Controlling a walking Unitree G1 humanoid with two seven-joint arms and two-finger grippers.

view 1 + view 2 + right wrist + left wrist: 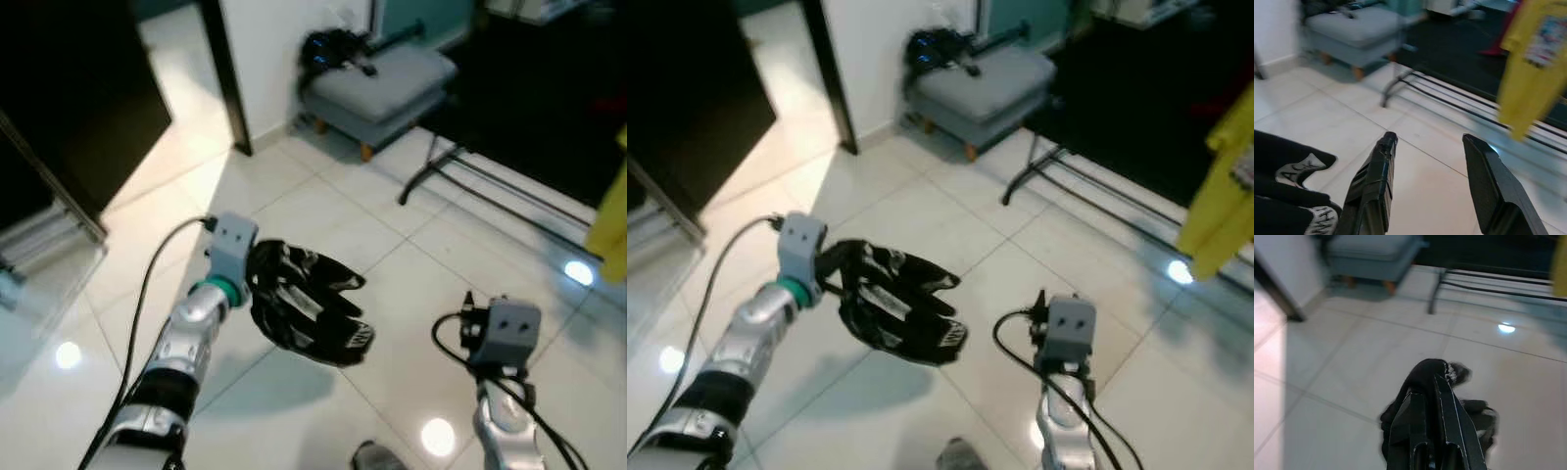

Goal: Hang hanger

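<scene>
Silver and jointed, both arms reach out over a glossy floor of pale square tiles that throws back ceiling lights as bright spots. At the left gripper, the two black fingers are pressed together on a fold of a black garment, a limp crumpled bundle with white lettering that hangs in the air below and beside the wrist, off the floor. No hanger can be made out in the bundle. Level with it, the right gripper holds nothing, its long fingers spread wide apart, the dark cloth just beside one of them. Ahead stands a grey padded footstool on short wooden legs, with a dark tangled object lying on its cushion. Right of it runs a thin black metal rack base, over which a yellow shirt hangs. Open tile lies between the grippers and that rack.
</scene>
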